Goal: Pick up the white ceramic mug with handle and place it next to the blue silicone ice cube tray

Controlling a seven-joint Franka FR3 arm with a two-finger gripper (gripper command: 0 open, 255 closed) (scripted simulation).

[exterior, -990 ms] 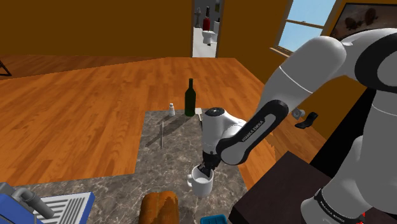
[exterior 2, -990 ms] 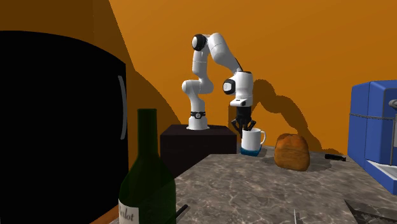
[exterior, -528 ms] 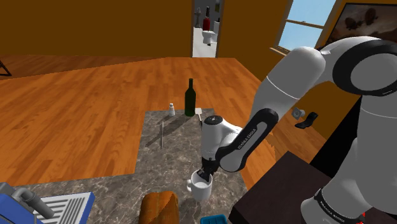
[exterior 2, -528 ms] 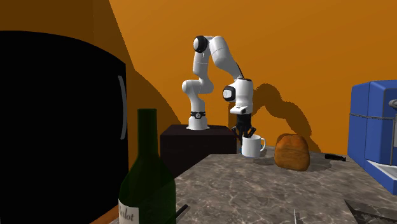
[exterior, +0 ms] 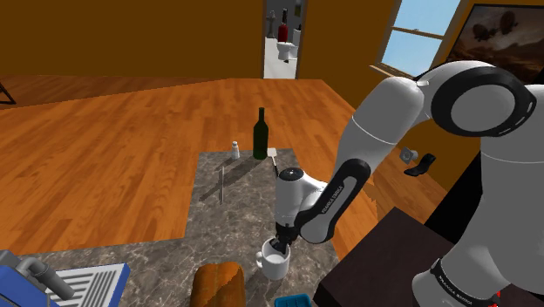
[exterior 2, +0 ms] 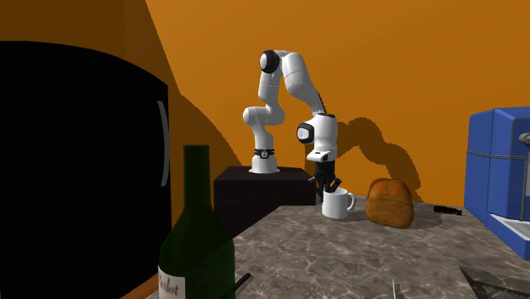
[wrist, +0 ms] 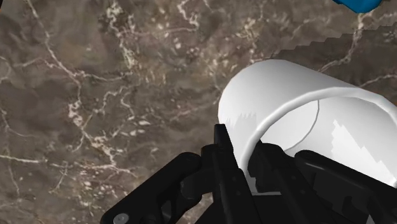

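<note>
Gripper (wrist: 245,151) clenched on the white mug (wrist: 286,95): one finger inside, the other outside, the wall pinched at the rim; mug upright over the marbled counter (exterior: 235,209); I cannot tell whether its base rests on the stone or hangs just clear.

Risk at the mug itself: the hold is on one wall only, off the mug's centre, so in my judgement the mug could swing or slide between the fingers on any quick move; glazed surface, probably slick; if the fingers let go while the base is not seated flat, it may rock or tip.

Just beside the mug, on its handle side: a brown bread loaf (exterior 2: 389,202); a sideways drift that way would likely catch the handle first and twist the mug in the pinch.

Near the mug, on the side toward the arm's stand (exterior: 375,270): the blue ice cube tray (exterior: 293,302), apart from the mug; overshoot here could set the base on the tray's rim and leave the mug tilted.

Well apart from the mug: a dark green bottle (exterior: 260,135); no hazard expected.
</note>
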